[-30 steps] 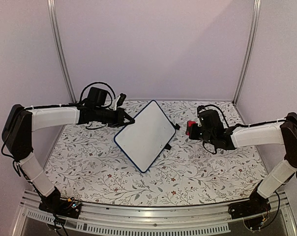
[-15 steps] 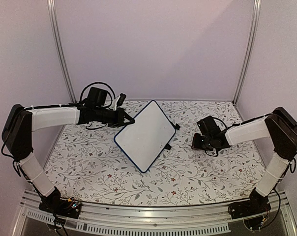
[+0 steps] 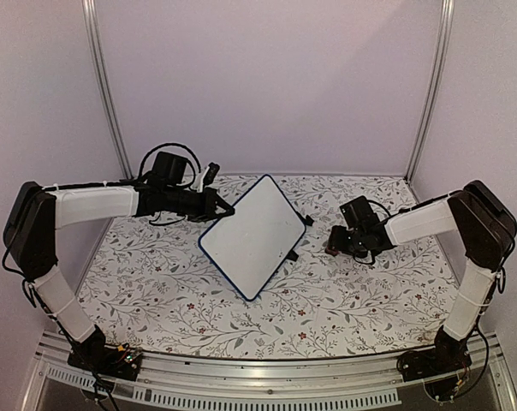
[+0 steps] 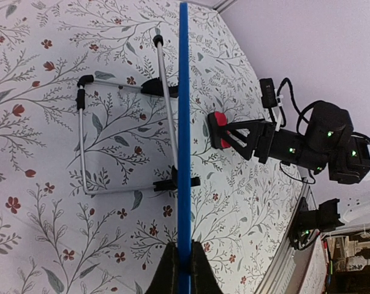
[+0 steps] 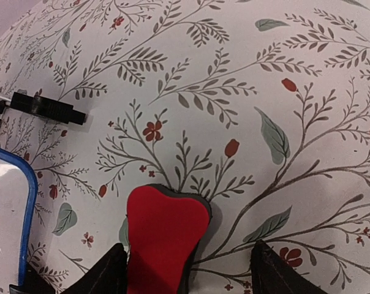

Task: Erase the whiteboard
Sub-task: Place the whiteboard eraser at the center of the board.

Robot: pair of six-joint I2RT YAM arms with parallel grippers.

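The whiteboard (image 3: pixel 254 235) stands tilted at the table's middle, its white face blank inside a blue frame (image 4: pixel 183 122). My left gripper (image 3: pixel 219 208) is shut on the frame's upper left edge, and both fingers pinch the blue rim in the left wrist view (image 4: pixel 183 272). A small red eraser (image 5: pixel 163 239) lies on the floral cloth to the right of the board. My right gripper (image 5: pixel 188 275) stands open over it, with one finger close by the eraser's left side and the other well apart on the right. From above, the right gripper (image 3: pixel 334 244) is low at the table.
The board's wire stand (image 4: pixel 81 141) with black feet rests on the cloth behind it. Pale walls with metal posts (image 3: pixel 104 94) close in the back and sides. An aluminium rail (image 3: pixel 258 377) runs along the near edge.
My right arm has come down from mid-air to the table with the red eraser, and its jaws have opened off it. The left arm and the board have not moved.
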